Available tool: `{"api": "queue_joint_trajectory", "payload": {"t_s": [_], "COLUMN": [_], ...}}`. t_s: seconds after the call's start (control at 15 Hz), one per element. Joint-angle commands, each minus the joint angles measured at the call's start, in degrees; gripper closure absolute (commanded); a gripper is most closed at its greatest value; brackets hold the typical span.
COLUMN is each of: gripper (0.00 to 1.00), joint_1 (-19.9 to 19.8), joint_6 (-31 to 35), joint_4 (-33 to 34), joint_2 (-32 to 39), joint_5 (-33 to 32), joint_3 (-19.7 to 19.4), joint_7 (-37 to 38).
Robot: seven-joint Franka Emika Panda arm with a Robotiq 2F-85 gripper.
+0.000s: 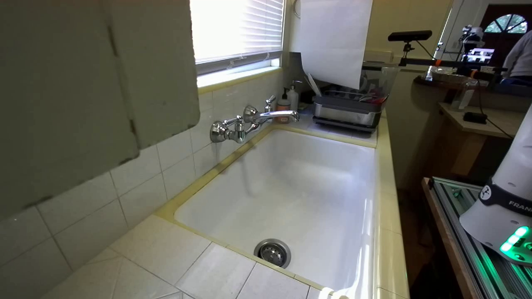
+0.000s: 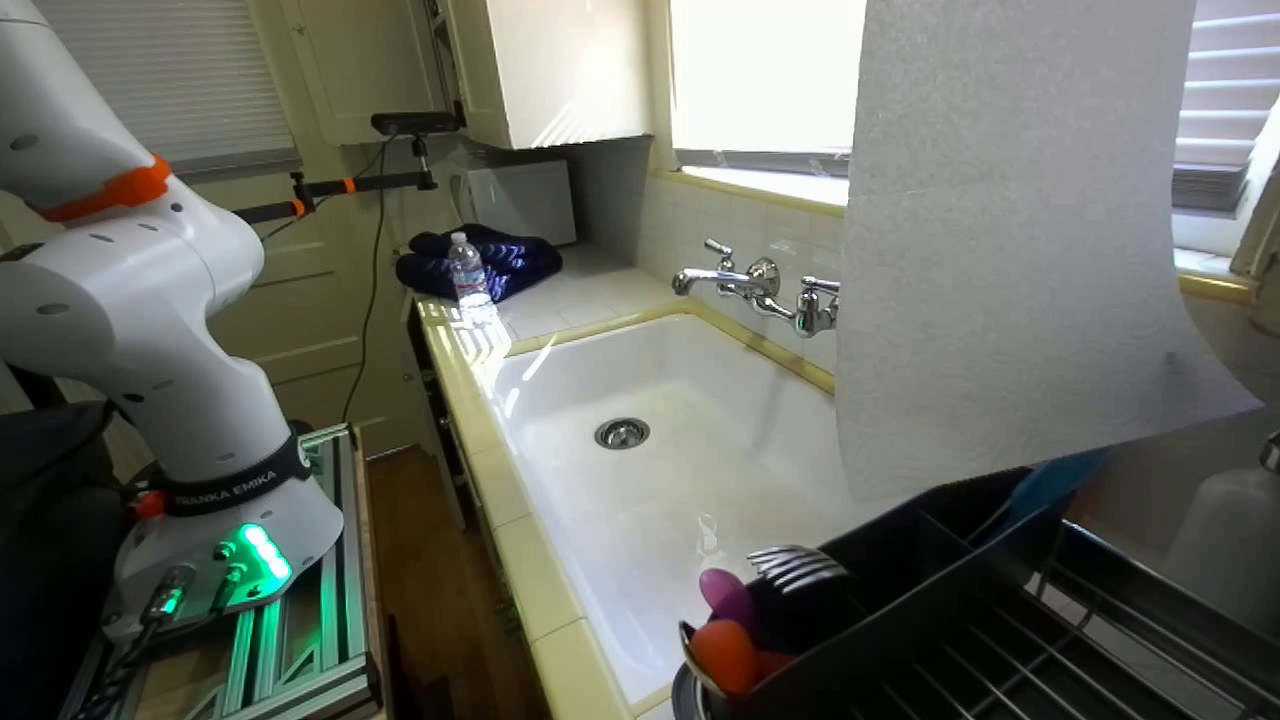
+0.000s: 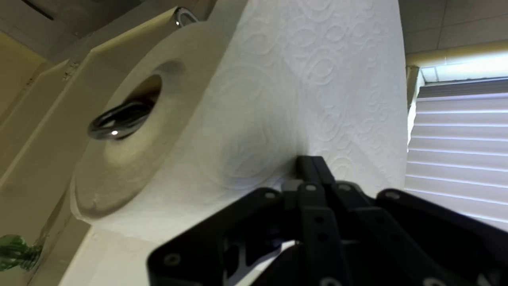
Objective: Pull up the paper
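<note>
The paper hangs as a wide white sheet in both exterior views (image 1: 334, 39) (image 2: 1010, 250), its lower edge curling above the dish rack. In the wrist view the paper (image 3: 341, 67) shows embossed circles and runs off a paper towel roll (image 3: 190, 174) on a metal holder (image 3: 119, 121). My gripper (image 3: 310, 159) is shut, its fingertips together with no paper visible between them. The tips are at the paper where roll and sheet meet, casting a shadow on it; whether they press on it I cannot tell. The gripper is out of view in both exterior views.
A dish rack (image 1: 347, 112) with utensils stands below the sheet, also in an exterior view (image 2: 1060, 640). The white sink (image 1: 316, 187) and chrome faucet (image 1: 270, 115) are beside it. Window blinds (image 3: 456, 151) are right of the paper. Soap bottles (image 1: 284, 108) stand by the wall.
</note>
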Motion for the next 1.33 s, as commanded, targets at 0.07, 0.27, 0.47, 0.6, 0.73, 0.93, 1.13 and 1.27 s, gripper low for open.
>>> {"api": "queue_joint_trajectory", "payload": {"t_s": [0.07, 0.27, 0.47, 0.6, 0.73, 0.93, 1.13, 1.27], "gripper": [1.00, 1.00, 1.00, 1.00, 1.00, 1.00, 1.00, 1.00], "joint_1": [-0.59, -0.86, -1.56, -2.25, -2.70, -2.17, -0.82, 0.05], "joint_6": [1.64, 2.71, 2.70, 2.51, 2.37, 3.81, 5.37, 4.65], "joint_4": [1.63, 2.61, 3.60, 3.91, 4.25, 3.82, 2.36, 2.13], "joint_2": [-0.72, -0.95, -1.12, -1.39, -1.74, -3.29, -4.78, -4.35], "joint_5": [0.46, 0.53, 0.13, 0.03, 0.33, 0.60, 0.99, 1.87], "joint_3": [-1.32, -1.85, -2.45, -3.03, -3.39, -2.75, -0.85, 0.22], "joint_7": [-0.65, -0.63, -0.46, -0.35, -0.21, -0.16, -0.88, -0.97]}}
